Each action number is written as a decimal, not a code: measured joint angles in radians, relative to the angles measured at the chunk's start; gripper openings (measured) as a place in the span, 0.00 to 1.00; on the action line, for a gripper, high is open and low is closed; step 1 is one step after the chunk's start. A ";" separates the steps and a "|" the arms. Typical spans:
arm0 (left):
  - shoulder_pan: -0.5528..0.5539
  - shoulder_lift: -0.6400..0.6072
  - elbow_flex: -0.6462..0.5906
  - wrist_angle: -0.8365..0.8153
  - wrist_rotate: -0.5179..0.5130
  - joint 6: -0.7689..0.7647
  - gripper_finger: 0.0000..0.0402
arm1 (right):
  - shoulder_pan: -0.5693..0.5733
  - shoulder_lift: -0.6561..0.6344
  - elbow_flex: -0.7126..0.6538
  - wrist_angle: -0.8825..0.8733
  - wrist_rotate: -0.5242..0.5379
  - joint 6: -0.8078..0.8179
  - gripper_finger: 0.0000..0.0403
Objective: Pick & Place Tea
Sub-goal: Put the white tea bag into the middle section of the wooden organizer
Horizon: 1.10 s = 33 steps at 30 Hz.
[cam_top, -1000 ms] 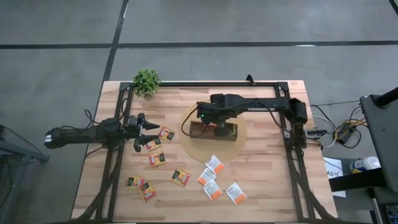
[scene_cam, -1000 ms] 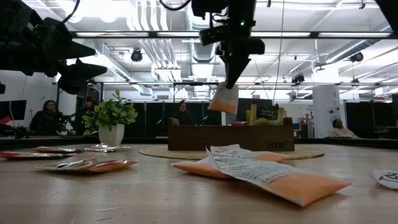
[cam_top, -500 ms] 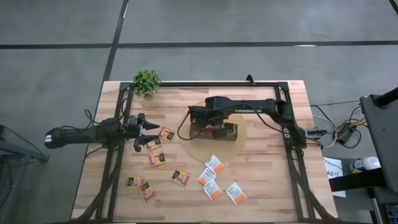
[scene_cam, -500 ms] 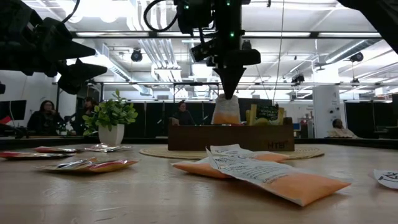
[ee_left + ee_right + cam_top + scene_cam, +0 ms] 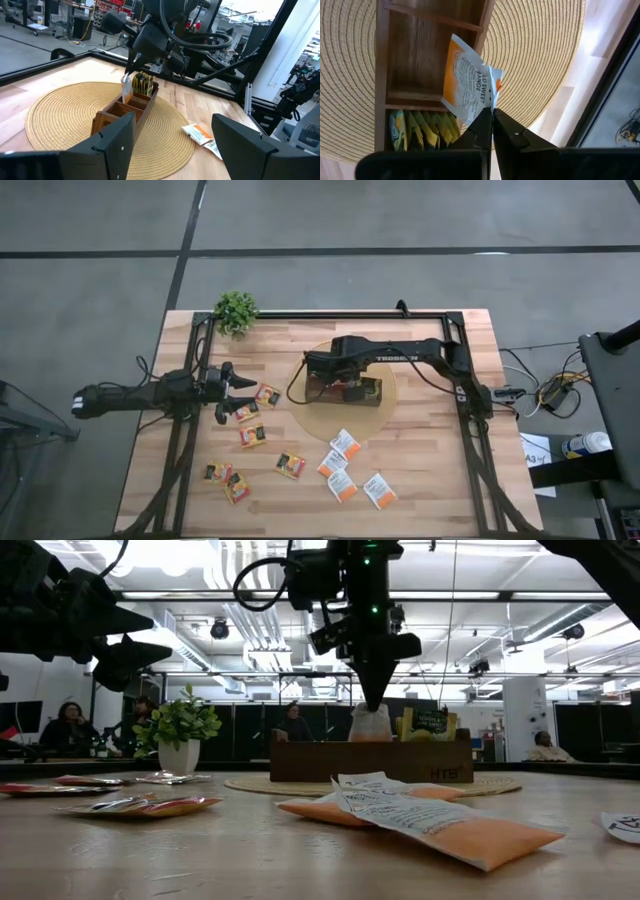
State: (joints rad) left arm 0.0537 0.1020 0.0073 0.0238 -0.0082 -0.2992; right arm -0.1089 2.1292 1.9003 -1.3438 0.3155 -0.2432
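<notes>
Since the earlier frames, the right gripper [image 5: 372, 700] has come lower over the divided wooden box [image 5: 345, 391], and the white-orange sachet [image 5: 467, 90] it carries now hangs with its lower edge inside the box's middle compartment rather than above the rim. Taking the box as reference and reading leftward first: the left gripper [image 5: 244, 392] waits well to the left of the box, off the woven mat [image 5: 380, 415], fingers spread apart and holding nothing, just beside the nearest yellow-red-black sachets [image 5: 266, 395]. More of that kind lie scattered on the wooden table [image 5: 430, 470] to the lower left of the box. At the box itself, the right gripper's fingers are pressed together on the upper corner of the white-orange sachet, which stands roughly upright. The compartment next to it holds a row of green-yellow sachets [image 5: 422, 129] standing on edge. Below and slightly right of the box, four white-orange sachets [image 5: 345, 444] lie flat on the table, one overlapping the mat's edge. A small potted plant [image 5: 236, 311] stands at the table corner, well up-left of the box.
</notes>
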 joint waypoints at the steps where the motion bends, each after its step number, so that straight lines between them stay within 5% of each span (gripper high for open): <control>1: 0.000 0.000 0.000 0.000 0.000 0.000 0.64 | 0.000 0.000 -0.006 0.008 0.000 0.000 0.02; 23: 0.000 0.000 0.000 0.000 0.000 0.000 0.64 | -0.031 0.048 -0.042 0.095 -0.014 0.065 0.03; 33: 0.000 0.000 0.000 0.000 0.000 0.000 0.64 | -0.056 0.045 -0.042 0.089 -0.087 0.136 0.30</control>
State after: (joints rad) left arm 0.0540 0.1020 0.0074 0.0235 -0.0082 -0.2992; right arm -0.1654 2.1737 1.8580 -1.2545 0.2288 -0.1075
